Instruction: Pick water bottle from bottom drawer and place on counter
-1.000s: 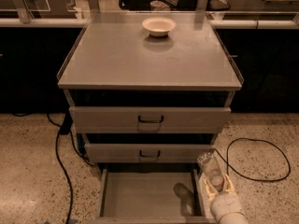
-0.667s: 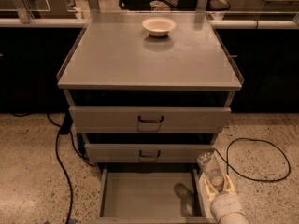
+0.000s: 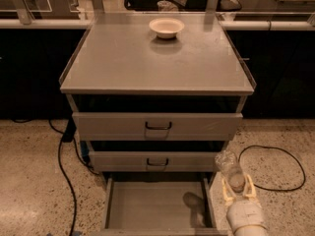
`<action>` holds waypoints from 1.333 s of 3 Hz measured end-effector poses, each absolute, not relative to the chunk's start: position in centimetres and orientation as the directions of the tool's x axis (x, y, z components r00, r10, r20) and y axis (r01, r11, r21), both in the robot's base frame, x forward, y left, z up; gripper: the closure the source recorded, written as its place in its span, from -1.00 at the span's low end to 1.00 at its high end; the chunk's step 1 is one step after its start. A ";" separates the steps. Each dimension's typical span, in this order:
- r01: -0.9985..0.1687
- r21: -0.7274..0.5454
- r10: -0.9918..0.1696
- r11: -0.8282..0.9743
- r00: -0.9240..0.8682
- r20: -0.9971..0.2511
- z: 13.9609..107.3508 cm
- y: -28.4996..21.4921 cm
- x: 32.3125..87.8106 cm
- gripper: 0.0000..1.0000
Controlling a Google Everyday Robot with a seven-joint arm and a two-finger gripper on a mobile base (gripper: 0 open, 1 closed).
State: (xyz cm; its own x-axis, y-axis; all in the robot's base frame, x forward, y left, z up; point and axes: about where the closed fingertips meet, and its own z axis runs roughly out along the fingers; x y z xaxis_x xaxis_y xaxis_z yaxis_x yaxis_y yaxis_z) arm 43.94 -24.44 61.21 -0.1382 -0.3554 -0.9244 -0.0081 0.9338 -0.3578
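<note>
While the bottom drawer is standing pulled open beneath the two wider drawers, the gripper is hanging just beside its right front corner, clamping the lower end of the water bottle. That bottle is pointing upward, tilting slightly left, outside the tray. A white bowl is sitting near the back of the worktop.

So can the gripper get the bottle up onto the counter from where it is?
Probably yes. The gripper, jaws shut on the water bottle, sits by the right edge of the open bottom drawer; the counter is bare except a bowl at the back.
</note>
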 end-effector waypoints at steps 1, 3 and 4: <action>0.057 -0.387 -0.385 0.920 -0.054 -0.921 65.3 -24.5 43.4 1.00; 0.122 -0.414 -0.421 0.902 0.035 -0.907 69.8 -24.1 43.2 1.00; 0.185 -0.418 -0.439 0.889 0.090 -0.894 72.7 -24.6 43.8 1.00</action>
State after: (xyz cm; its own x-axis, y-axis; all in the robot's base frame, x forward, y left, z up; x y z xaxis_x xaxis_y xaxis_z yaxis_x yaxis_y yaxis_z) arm 43.85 -24.58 72.69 0.0899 -0.4389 -0.8940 0.1854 0.8893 -0.4180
